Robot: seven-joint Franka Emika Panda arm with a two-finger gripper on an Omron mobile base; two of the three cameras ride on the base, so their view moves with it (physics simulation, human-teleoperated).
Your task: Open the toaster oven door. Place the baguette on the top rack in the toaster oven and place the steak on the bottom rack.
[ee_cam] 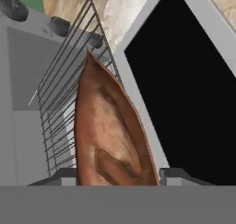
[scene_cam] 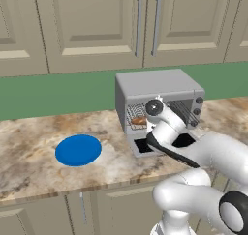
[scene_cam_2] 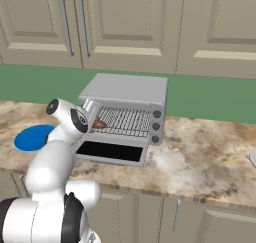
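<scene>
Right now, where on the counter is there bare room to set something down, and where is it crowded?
Bare counter lies right of the toaster oven, and between the blue plate and the oven. It is crowded at the oven mouth: the open door lies flat there, and the gripper holds the baguette at the racks.

Beige upper cabinets (scene_cam: 97,26) with long metal handles (scene_cam: 156,25), green backsplash (scene_cam: 58,94) underneath, mottled brown stone surface (scene_cam_2: 200,157), matching beige lower cabinets (scene_cam_2: 150,217) below its front edge.

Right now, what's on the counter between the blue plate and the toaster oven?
Nothing: bare counter between blue plate and toaster oven, per left base view.
</scene>
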